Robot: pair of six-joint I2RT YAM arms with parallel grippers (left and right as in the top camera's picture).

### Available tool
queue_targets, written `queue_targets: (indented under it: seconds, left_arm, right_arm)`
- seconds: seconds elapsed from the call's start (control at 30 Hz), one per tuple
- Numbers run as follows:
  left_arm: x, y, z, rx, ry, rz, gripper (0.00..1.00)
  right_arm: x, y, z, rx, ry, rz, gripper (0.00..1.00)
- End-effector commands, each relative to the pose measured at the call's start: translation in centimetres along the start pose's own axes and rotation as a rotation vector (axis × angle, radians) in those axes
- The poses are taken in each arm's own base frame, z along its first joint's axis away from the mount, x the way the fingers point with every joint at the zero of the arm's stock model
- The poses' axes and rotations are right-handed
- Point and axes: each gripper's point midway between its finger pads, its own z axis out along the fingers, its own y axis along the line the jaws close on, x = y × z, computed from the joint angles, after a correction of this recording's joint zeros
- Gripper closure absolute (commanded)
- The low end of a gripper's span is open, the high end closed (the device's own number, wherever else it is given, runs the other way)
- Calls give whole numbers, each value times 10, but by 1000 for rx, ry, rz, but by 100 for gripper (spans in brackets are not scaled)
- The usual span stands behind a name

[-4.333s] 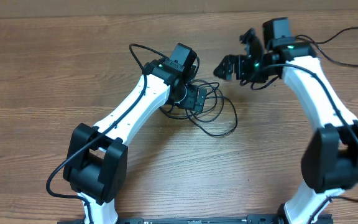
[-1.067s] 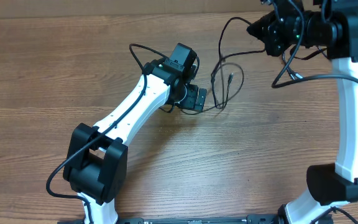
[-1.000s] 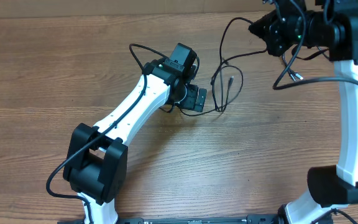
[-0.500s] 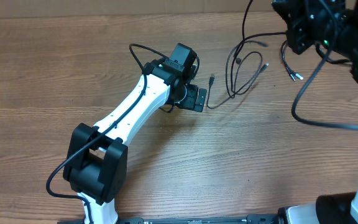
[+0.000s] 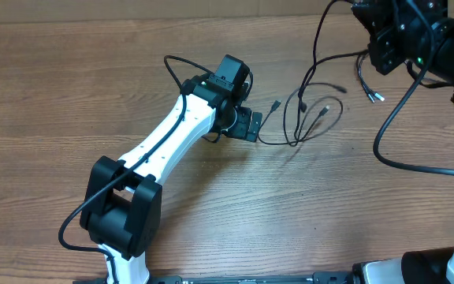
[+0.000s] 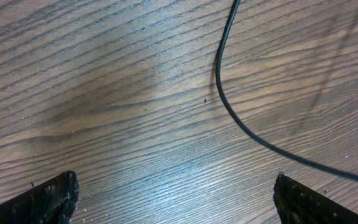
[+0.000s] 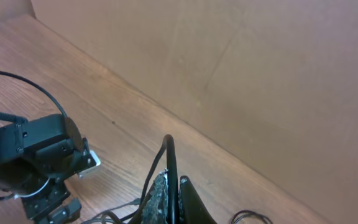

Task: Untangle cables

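Observation:
The cables (image 5: 304,118) are thin black cords, looped loosely on the wooden table right of my left gripper (image 5: 247,125). Small plug tips lie at the loops' edge (image 5: 276,103). Several strands rise from the loops to my right gripper (image 5: 381,35), which is raised at the top right. In the right wrist view that gripper (image 7: 173,186) is shut on a black cable (image 7: 170,158) standing up between its jaws. My left gripper (image 6: 176,200) hovers low over the table, wide open, nothing between its fingertips (image 6: 50,198). One cable strand (image 6: 225,102) curves across the wood just ahead of it.
Thicker black wires (image 5: 416,134) from the right arm hang over the table's right side, with two loose plug ends (image 5: 375,96) lying on it. A brown cardboard wall (image 7: 260,74) stands behind the table. The left arm (image 5: 172,142) stretches diagonally across the table's middle.
My right gripper has risen and moved right with the cables in it, dragging the loops rightward away from my left gripper. The left arm has stayed put and open.

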Motion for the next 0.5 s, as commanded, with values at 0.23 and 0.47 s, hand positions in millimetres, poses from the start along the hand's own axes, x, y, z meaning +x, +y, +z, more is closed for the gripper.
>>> queue_targets:
  seconds: [0.23, 0.47]
  left_arm:
    - [-8, -2, 0, 15, -27, -10, 0]
    - [-1, -25, -6, 154, 13, 7, 0]
  right_arm:
    - [-13, 2, -24, 28, -53, 58, 96]
    - [-17, 5, -41, 46, -79, 63, 96]
